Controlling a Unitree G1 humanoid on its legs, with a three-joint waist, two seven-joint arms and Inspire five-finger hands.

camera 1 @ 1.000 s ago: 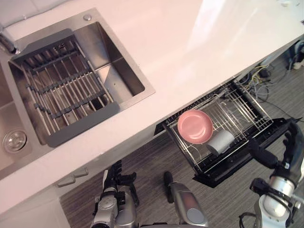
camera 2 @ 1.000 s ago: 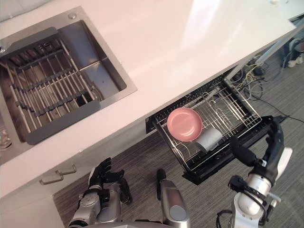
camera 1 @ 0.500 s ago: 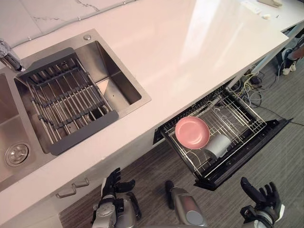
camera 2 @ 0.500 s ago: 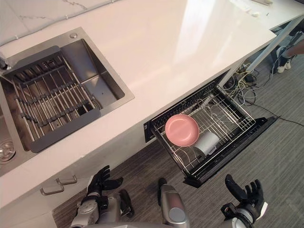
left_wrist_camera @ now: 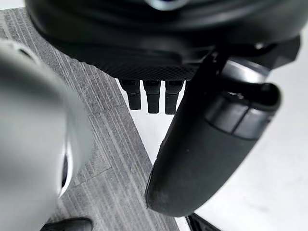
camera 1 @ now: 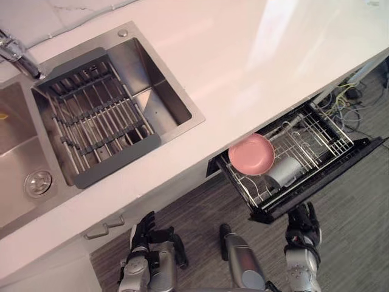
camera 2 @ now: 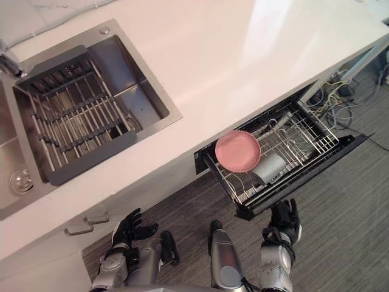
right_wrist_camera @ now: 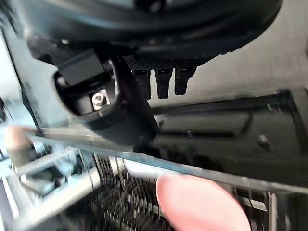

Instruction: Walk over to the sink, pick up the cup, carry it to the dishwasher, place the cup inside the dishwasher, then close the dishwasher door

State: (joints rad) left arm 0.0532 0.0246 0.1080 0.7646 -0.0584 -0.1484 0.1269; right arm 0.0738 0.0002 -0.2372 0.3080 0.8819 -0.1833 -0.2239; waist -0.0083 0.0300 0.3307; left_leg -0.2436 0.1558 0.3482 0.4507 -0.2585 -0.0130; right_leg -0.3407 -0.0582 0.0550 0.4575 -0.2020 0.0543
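One cup lies on its side in the wire rack of the open dishwasher, just beside and touching one pink plate that sits at the rack's back-left corner. The rack is pulled out over the lowered dishwasher door, below the front edge of the white desk. Set into the desk are two steel basins: the sink holds one grey draining rack, and a second basin with a round drain lies to its left. One tap stands behind them.

The right hand is raised, palm facing the dishwasher, at the near corner of the door. Its fingers are straight and relaxed and grasp nothing; whether they touch the door's edge cannot be told. The left hand hangs low over the grey floor in front of the cabinet, well apart from the dishwasher, its fingers likewise straight and empty.
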